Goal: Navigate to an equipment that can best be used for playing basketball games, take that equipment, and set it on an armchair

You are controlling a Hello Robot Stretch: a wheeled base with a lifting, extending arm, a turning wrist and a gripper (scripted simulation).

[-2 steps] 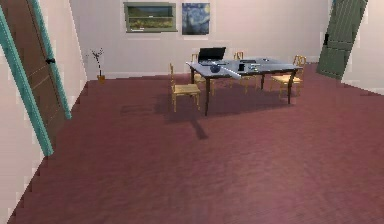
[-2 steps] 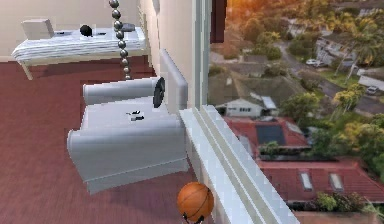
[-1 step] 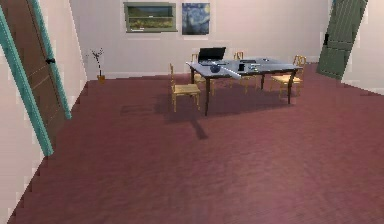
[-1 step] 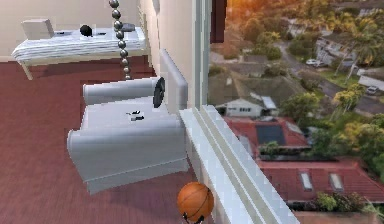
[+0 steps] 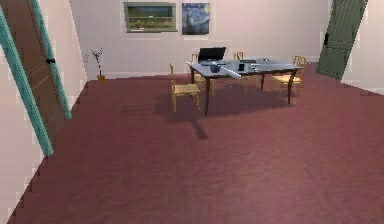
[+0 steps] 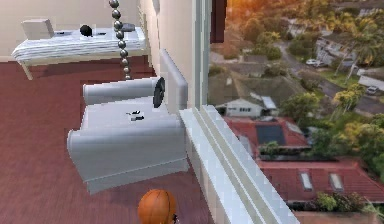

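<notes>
An orange ball, round like a basketball, lies on the dark red floor at the bottom edge of the arm side view. Just beyond it stands a grey armchair with its back against the window wall. A dark round disc leans at the chair's backrest, and a small dark mark sits on the seat.
A white sill and a big window run along the arm side view's right. A beaded chain hangs by a white bed. Ahead, across open red floor, stand a dining table with a laptop, wooden chairs, a brown door and a green door.
</notes>
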